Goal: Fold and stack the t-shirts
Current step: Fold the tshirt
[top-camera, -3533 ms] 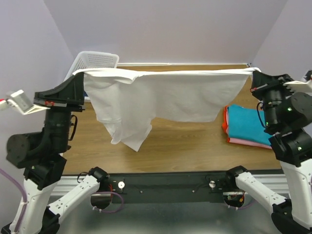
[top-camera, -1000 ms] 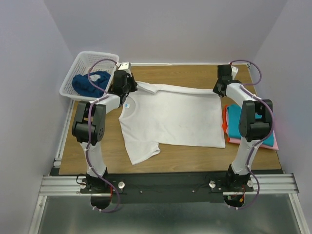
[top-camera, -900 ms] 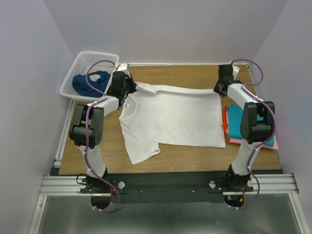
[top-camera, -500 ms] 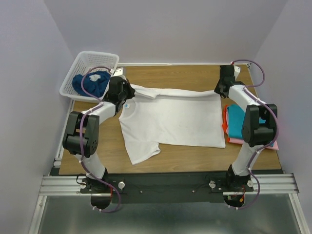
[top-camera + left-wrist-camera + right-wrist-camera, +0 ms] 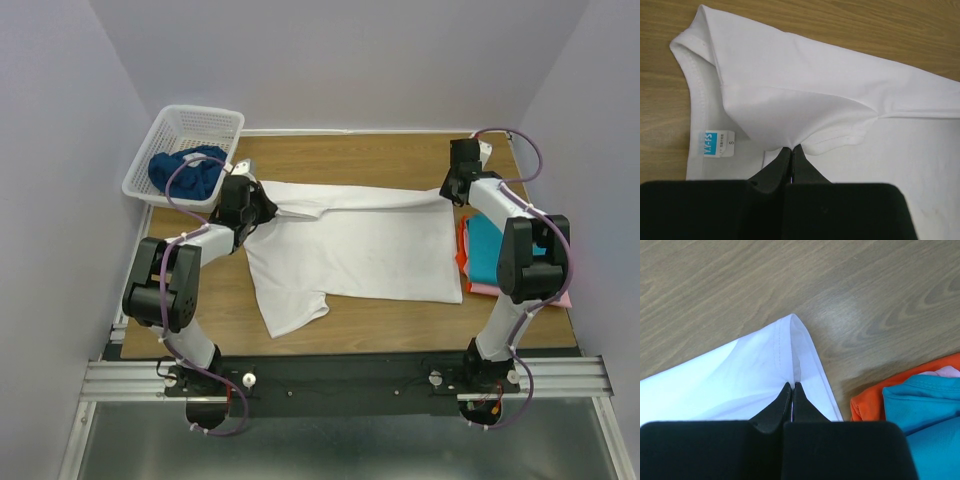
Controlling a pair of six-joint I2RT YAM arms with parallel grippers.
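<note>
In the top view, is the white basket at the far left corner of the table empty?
No, a crumpled dark blue t-shirt lies inside the basket.

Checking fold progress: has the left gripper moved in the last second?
Yes. The left gripper has pulled back toward the robot, away from the basket.

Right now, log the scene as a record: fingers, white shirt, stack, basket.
left fingers: shut on white t-shirt, near its collar
right fingers: shut on the shirt's far right corner
white t-shirt: spread flat, far edge pinched up
folded stack: teal on top, beside right arm
basket: far left, holds dark blue shirt
</note>
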